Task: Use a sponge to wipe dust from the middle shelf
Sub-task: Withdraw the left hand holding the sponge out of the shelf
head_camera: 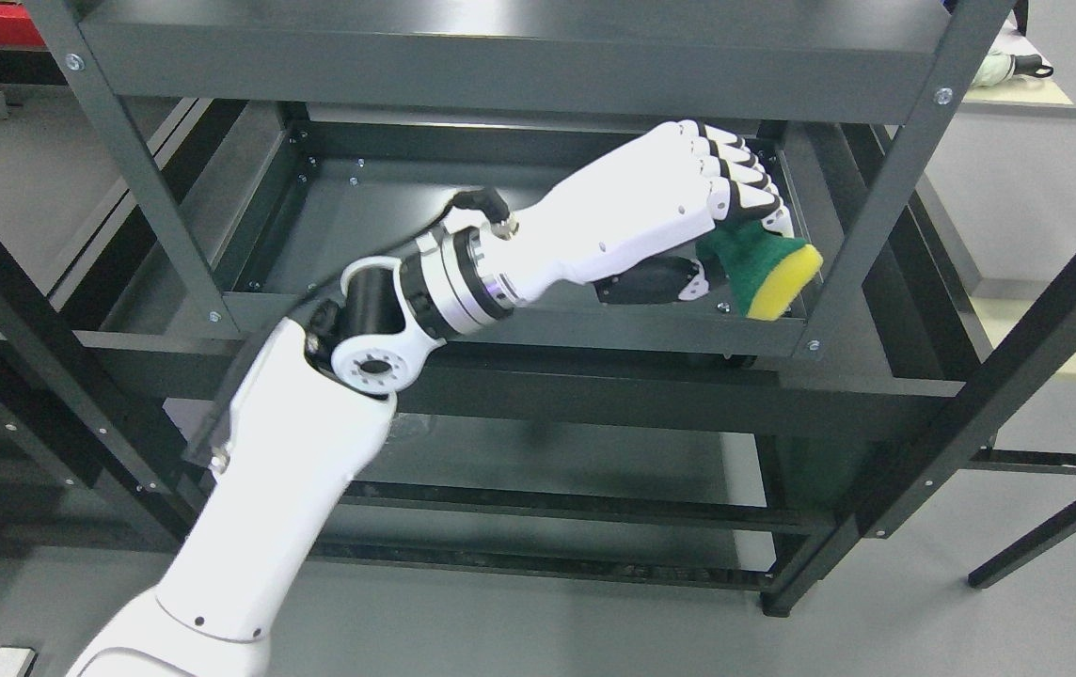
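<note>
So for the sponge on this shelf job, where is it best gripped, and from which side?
Across the green scouring half, coming from above and the left, as the left hand does now. The sponge is a flat block; the fingers wrap over the green part and leave the yellow foam end jutting free toward the shelf at its right front corner.

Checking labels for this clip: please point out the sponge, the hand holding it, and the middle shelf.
sponge (776,268), head view, on its yellow foam end
left hand (651,212), head view, on the white back of the hand
middle shelf (387,212), head view, on its bare dark floor
</note>
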Available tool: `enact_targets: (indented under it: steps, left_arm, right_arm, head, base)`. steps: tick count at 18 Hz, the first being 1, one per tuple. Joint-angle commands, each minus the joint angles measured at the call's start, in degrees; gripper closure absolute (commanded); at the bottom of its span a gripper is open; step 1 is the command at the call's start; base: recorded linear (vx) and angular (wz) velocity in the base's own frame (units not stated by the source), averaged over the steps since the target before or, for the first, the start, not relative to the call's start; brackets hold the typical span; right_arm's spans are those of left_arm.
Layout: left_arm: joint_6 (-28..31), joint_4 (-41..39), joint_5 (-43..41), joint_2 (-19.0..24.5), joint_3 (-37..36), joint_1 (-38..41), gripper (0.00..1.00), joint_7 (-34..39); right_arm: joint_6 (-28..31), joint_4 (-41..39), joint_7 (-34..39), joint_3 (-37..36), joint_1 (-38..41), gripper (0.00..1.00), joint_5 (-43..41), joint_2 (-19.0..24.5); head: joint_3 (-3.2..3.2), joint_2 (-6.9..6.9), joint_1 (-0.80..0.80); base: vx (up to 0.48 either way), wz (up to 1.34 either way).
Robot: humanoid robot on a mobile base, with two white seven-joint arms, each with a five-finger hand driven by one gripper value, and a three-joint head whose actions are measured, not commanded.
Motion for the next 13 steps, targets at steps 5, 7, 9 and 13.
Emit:
enact_targets:
  steps: [5, 7, 9, 13]
  left_arm:
    - [16.89, 3.23, 17.93, -1.31, -4.05, 27.45, 1.00, 20.69]
    - [18.65, 1.48, 18.02, -1.31, 1.93, 30.19, 1.00, 22.72]
    - [23.21, -2.99, 18.46, -1.31, 8.09, 30.99, 1.00, 22.82]
    - [38.24, -14.50, 21.10, -1.31, 14.52, 30.99, 1.00, 22.91]
  right_arm:
    - [-0.04, -1.00, -0.04, -0.01, 0.00, 0.00, 0.00, -1.00]
    - [-0.04, -1.00, -0.04, -0.01, 0.00, 0.00, 0.00, -1.00]
    - [-0.04, -1.00, -0.04, -0.01, 0.00, 0.00, 0.00, -1.00]
    - [-0.04, -1.00, -0.04, -0.01, 0.00, 0.00, 0.00, -1.00]
  head:
    - [0.00, 0.00, 0.00]
    - [0.00, 0.00, 0.00]
    - [0.00, 0.00, 0.00]
    - [0.00, 0.00, 0.00]
  base:
    - [0.000, 0.00]
    - [0.000, 0.00]
    - [0.000, 0.00]
    - [0.000, 0.00]
